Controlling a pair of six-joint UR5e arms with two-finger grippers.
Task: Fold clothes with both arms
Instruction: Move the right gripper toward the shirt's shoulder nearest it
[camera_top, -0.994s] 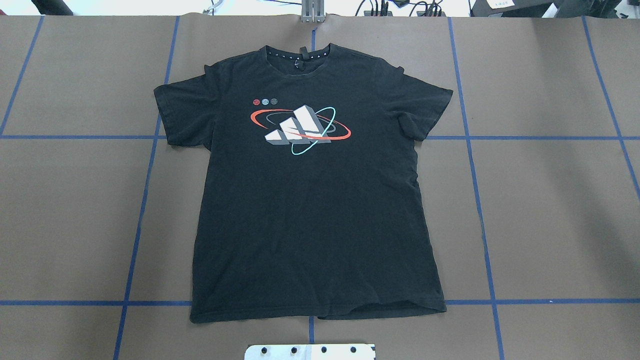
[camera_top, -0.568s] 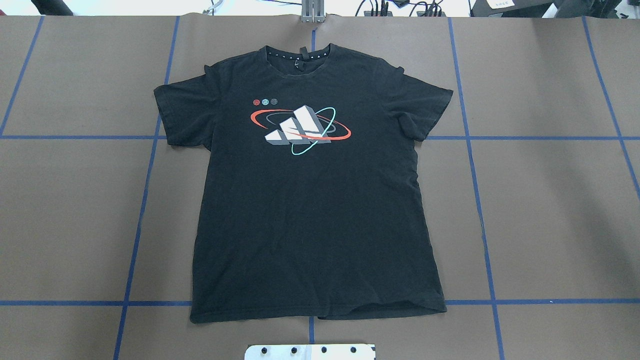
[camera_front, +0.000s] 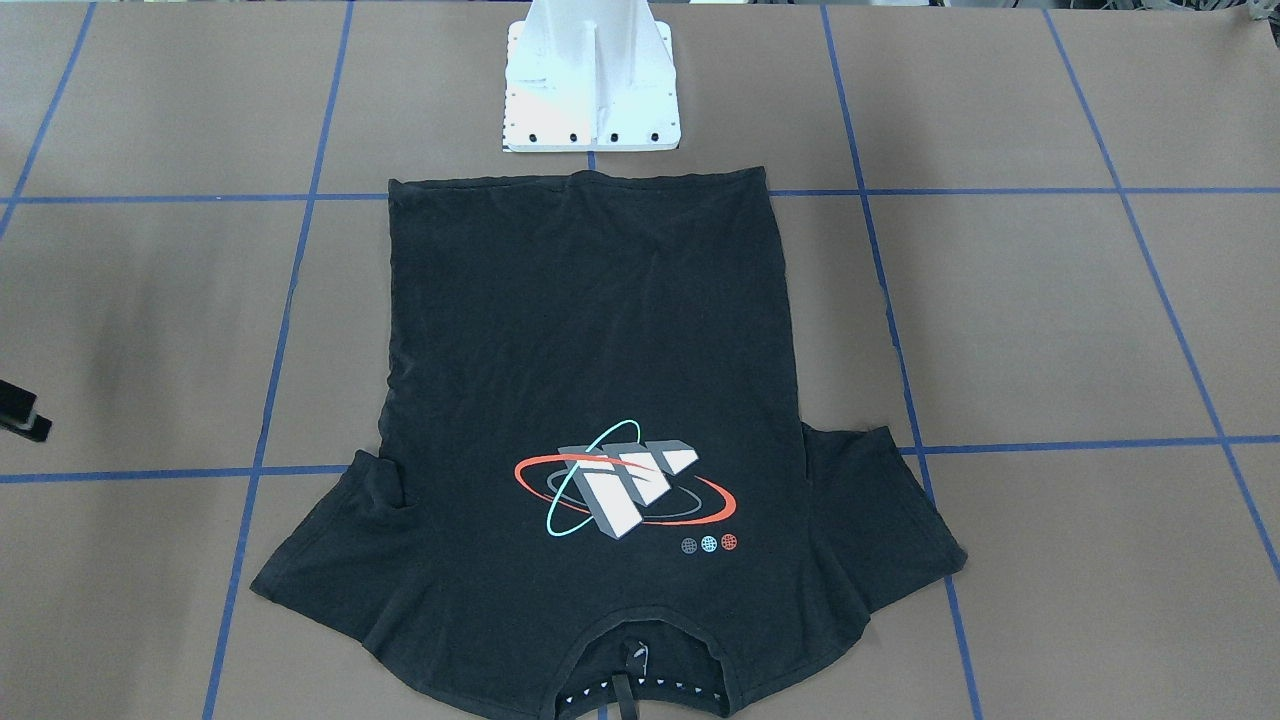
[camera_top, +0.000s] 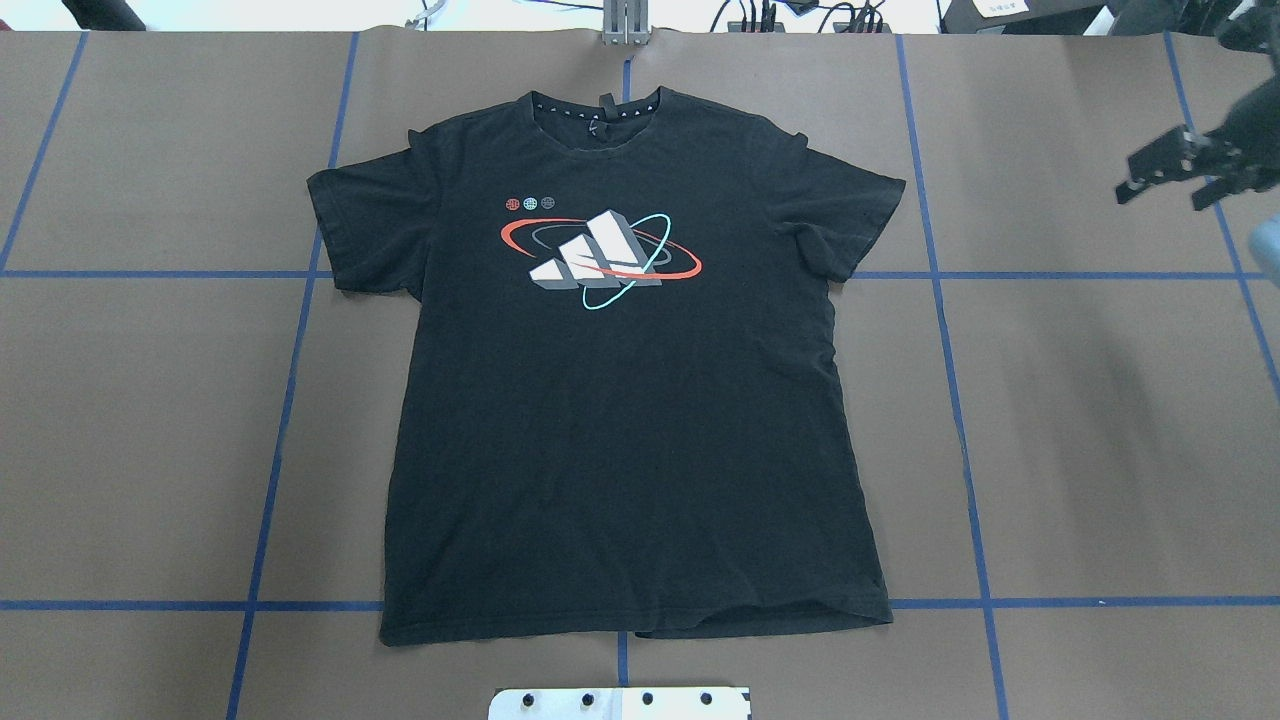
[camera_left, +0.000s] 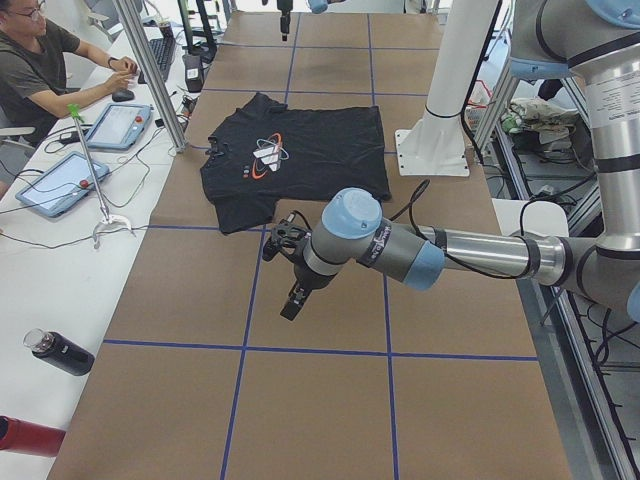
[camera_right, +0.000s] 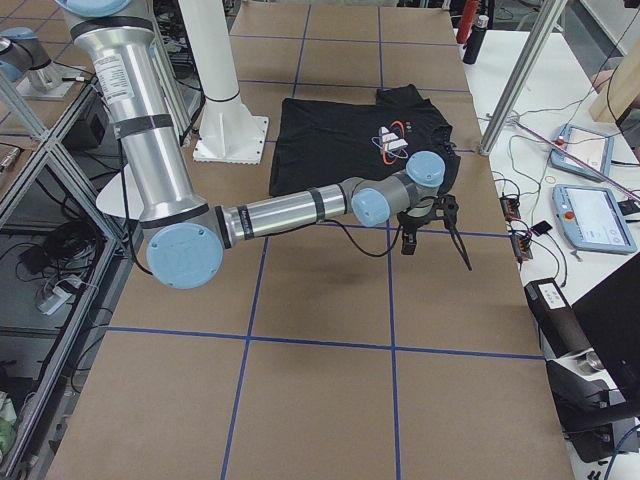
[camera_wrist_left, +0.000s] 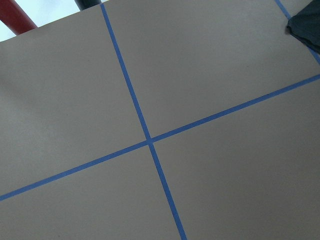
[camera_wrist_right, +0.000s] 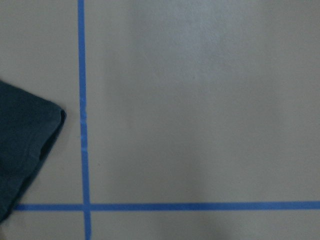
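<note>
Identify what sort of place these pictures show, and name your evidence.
Probably a robotics lab workcell: a left arm and right arm by a white pedestal, a brown table gridded with blue tape, and a person at a side bench with tablets.

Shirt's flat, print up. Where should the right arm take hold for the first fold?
Probably the sleeve on the robot's right, at its outer cuff corner, coming in low from the right. The T-shirt lies flat, and that corner juts outward on that side.
</note>
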